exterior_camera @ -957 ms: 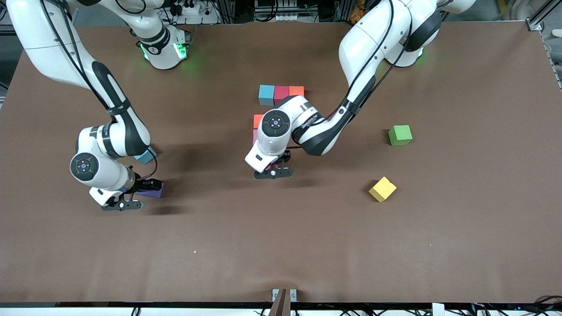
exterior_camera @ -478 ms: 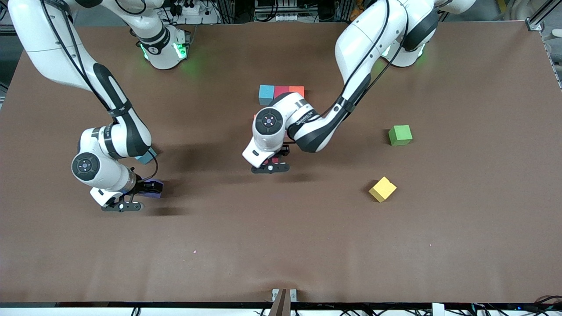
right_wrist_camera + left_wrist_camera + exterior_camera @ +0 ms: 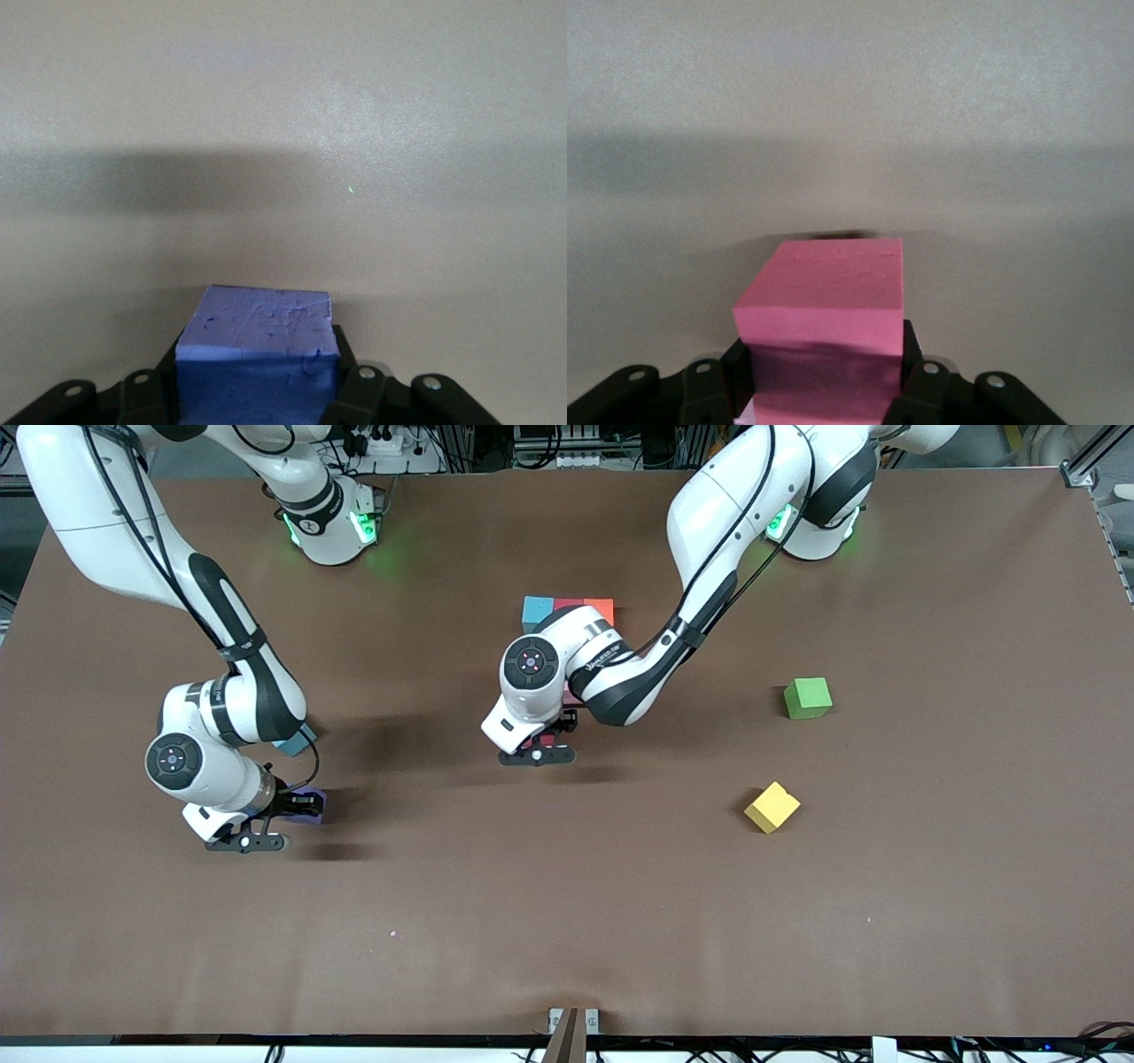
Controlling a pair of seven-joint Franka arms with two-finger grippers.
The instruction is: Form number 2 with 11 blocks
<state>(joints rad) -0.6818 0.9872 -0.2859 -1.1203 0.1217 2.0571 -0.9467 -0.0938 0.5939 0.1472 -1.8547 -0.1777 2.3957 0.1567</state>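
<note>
My right gripper [image 3: 297, 808] stands low at the right arm's end of the table, shut on a purple block [image 3: 257, 341] that rests on the brown table [image 3: 567, 921]; that purple block [image 3: 312, 804] pokes out beside the fingers. My left gripper [image 3: 538, 746] is at mid-table, shut on a pink block [image 3: 824, 310]. Just past the left wrist lies a row of blocks: blue [image 3: 537, 609], red [image 3: 567, 603] mostly hidden, and orange [image 3: 601, 610]. The left arm hides any blocks under it. A yellow block [image 3: 772, 807] lies loose toward the left arm's end.
A green cube [image 3: 807, 698] sits toward the left arm's end, farther from the front camera than the yellow block. A light blue cube [image 3: 297, 740] peeks out from under the right arm's wrist. Both arm bases stand along the table's back edge.
The right gripper's fingers have closed on the purple block. The left gripper has carried the pink block a little toward the row of blocks and the right arm's end.
</note>
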